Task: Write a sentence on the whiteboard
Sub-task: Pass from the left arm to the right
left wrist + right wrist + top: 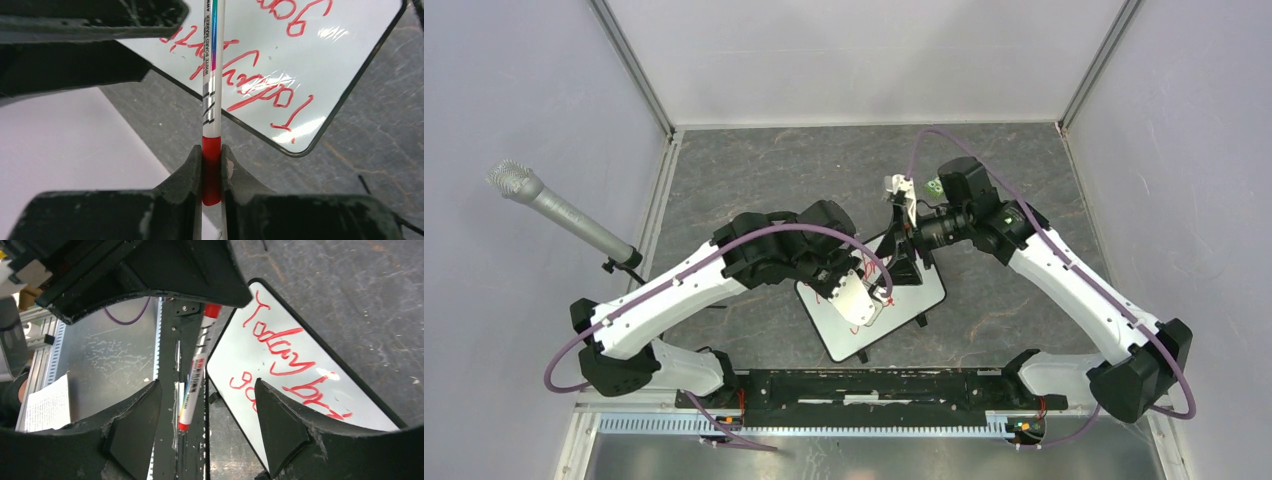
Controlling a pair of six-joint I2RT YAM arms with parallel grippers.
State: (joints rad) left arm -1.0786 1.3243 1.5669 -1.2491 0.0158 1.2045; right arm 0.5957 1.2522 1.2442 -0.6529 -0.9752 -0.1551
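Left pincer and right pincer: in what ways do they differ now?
The left pincer is shut on the red end of the marker; the right pincer is open and holds nothing. From above, the left pincer hangs over the whiteboard, the right pincer at its far corner. Both are black, and both cameras show the red writing.

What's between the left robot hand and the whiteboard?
The marker: the left gripper pinches its red end, and its barrel reaches over the whiteboard. The left wrist view shows it.

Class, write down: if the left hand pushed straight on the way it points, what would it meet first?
Probably the whiteboard, reached first by the marker that the left hand grips; depth is unclear.
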